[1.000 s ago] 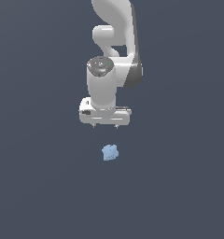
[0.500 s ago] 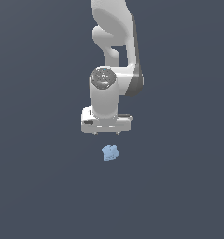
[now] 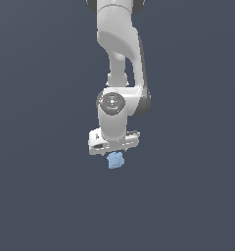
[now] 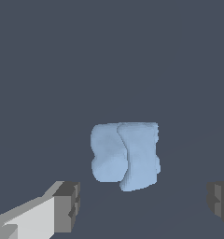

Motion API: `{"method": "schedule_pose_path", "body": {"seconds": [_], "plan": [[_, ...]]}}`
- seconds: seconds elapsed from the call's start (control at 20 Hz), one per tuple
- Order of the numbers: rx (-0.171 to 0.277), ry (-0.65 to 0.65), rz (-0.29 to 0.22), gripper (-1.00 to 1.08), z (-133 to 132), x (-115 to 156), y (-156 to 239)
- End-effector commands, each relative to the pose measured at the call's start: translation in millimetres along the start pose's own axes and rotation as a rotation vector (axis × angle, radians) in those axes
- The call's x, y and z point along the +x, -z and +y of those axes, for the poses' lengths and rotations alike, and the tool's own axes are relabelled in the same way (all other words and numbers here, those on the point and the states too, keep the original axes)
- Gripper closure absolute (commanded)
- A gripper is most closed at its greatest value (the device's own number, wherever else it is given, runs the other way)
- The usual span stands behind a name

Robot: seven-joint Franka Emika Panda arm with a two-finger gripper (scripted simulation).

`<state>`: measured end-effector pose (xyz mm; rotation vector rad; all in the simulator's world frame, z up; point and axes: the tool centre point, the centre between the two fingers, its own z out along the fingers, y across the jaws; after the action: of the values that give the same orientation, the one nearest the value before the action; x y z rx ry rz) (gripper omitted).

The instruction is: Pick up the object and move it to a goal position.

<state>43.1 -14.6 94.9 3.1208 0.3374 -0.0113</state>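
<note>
The object (image 3: 115, 160), a small light-blue lump with blocky facets, is seen lying on the dark grey floor (image 3: 41, 196), directly under the gripper (image 3: 113, 152). In the exterior view the whole object is seen just below the white body of the gripper, so the gripper is judged to be very close above it.

In the wrist view the object (image 4: 125, 156) is found between the two dark fingertips (image 4: 69, 205), which are spread wide. A clear gap is left on each side of the object, and no pad is touching it. The gripper is therefore released, and nothing is grasped.

As for the progress of the task, the approach part appears to be nearly done: the gripper is placed over the object and lined up with it. The grasp itself is not yet made. What is left, as it is judged, is a little more descent, the closing of the fingers on the object, the lifting, and the carrying to the goal position. No goal marker can be seen in either view, so its place cannot be told.
</note>
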Motion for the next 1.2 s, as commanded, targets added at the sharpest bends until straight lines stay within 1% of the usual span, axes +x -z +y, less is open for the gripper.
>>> {"method": "schedule_pose_path", "body": {"seconds": [0.0,0.2,0.5,0.95,1.15], "plan": [[0.001,0.029,0.004,-0.92,-1,6,-7],[0.001,0.051,0.007,-0.92,-1,10,-13],[0.002,0.049,0.006,-0.92,-1,9,-17],[0.002,0.053,0.007,-0.92,-2,9,-57],[0.002,0.054,0.007,-0.92,-1,10,-64]]}}
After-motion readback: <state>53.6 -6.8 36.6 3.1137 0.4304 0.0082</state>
